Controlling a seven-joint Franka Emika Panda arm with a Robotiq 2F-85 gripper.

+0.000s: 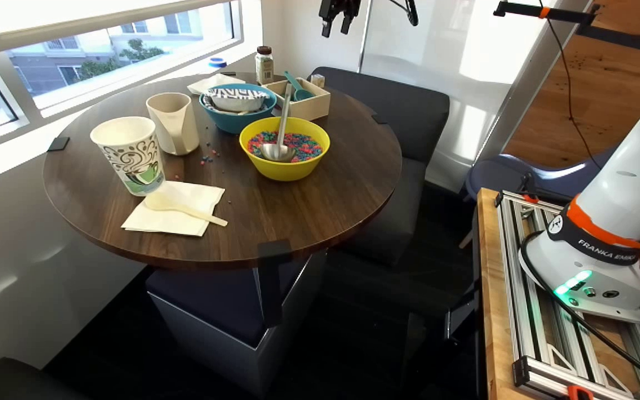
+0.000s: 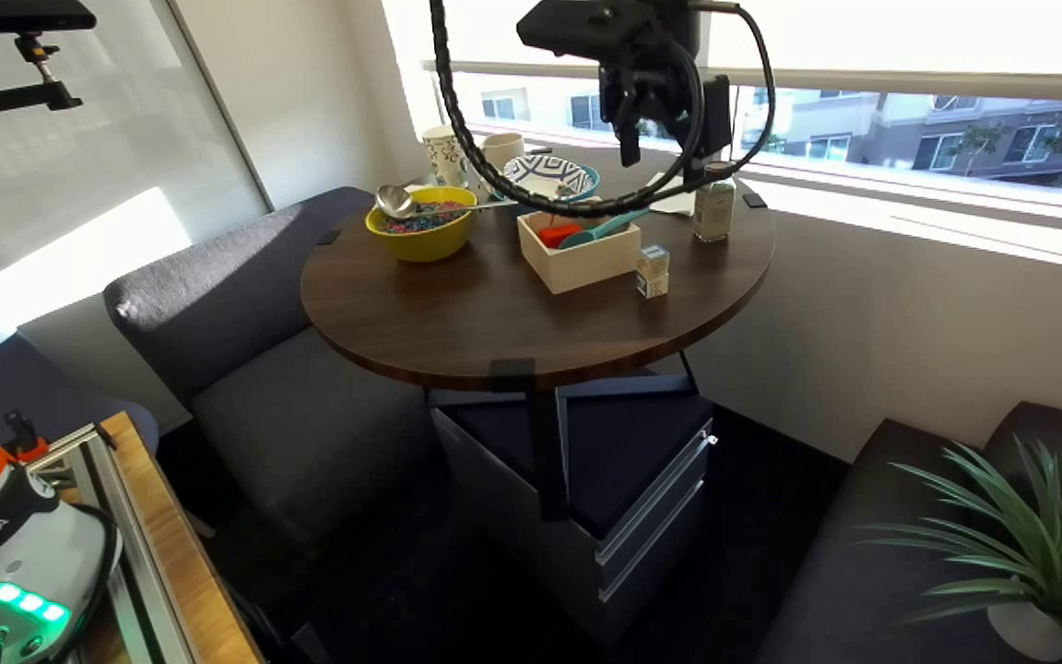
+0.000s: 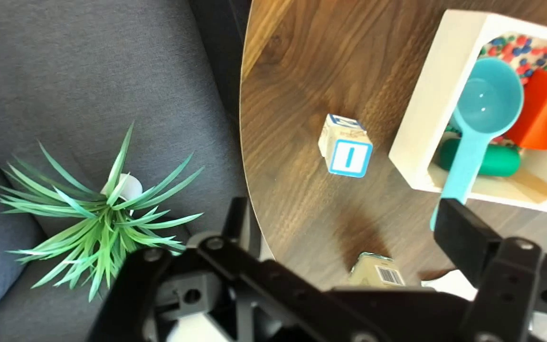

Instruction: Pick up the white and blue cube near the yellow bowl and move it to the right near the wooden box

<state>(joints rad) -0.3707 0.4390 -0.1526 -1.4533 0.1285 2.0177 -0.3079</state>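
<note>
the pincer [image 3: 343, 213] hangs above the bench [image 3: 297, 199], fingers pointing down, spread wide and released; in the wrist view the white and blue cube [image 3: 348, 148] rests on the bench below, ahead of the fingertip gap; the wooden box [image 3: 435, 95] lies near the cube, toward one finger, a teal scoop [image 3: 475, 137] jutting over its wall; a bottle [image 3: 377, 270] stands below the pincer, partly hidden; the yellow bowl [image 2: 425, 244] is well apart from the pincer in both exterior views.
</note>
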